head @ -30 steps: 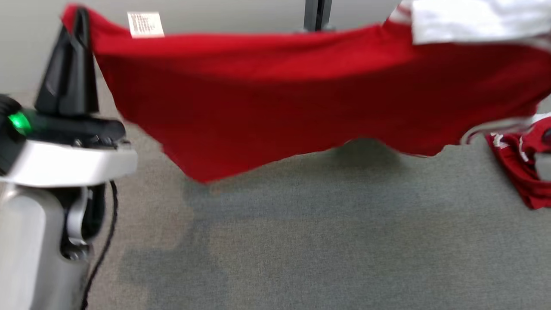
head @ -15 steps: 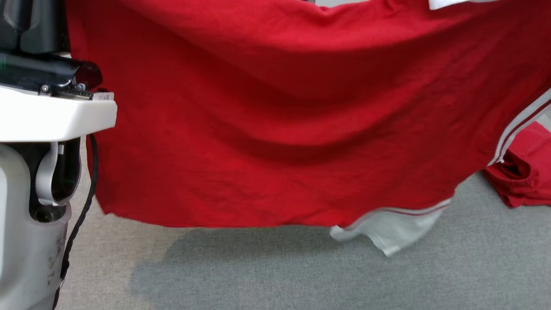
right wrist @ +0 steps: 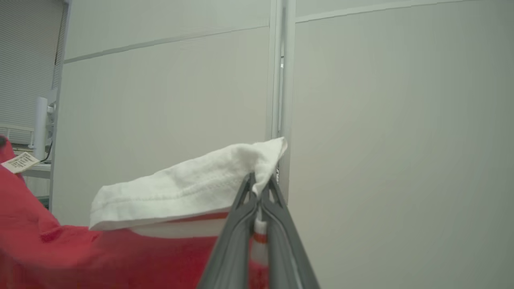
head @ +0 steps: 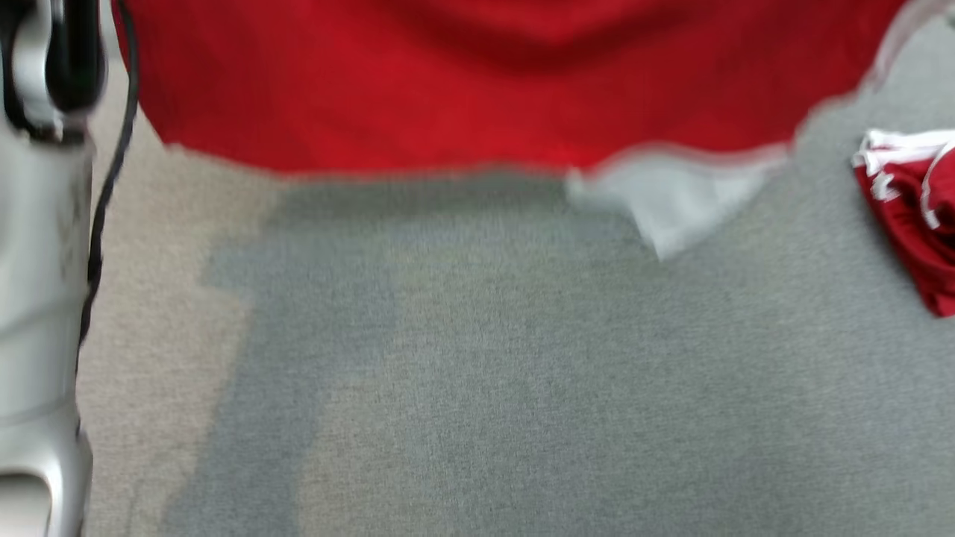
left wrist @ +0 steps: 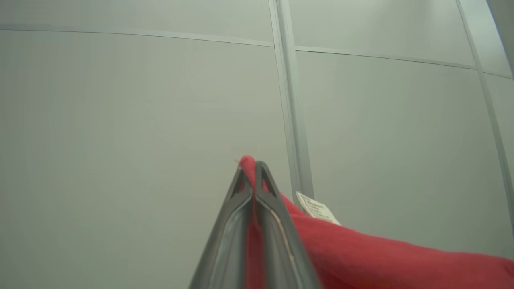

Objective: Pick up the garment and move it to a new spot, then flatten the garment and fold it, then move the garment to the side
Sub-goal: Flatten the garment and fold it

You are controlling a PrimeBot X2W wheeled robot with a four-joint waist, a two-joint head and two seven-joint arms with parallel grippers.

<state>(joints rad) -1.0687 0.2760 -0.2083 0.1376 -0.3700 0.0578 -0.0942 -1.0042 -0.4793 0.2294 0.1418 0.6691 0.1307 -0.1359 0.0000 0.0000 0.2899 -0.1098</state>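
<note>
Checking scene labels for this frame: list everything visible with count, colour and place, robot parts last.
garment: 1, red with a white section, hanging spread across the top of the head view
care label: 1, white, on the garment's upper red edge
surface: 1, grey, below the hanging garment
second garment: 1, red with white trim, bunched on the surface at the right edge
wall panels: several, pale grey, behind
left forearm: 1, pale, left edge of the head view, black cable alongside
left gripper: 1, dark, jaws shut on the garment's red corner
right gripper: 1, dark, jaws shut on the white section
</note>
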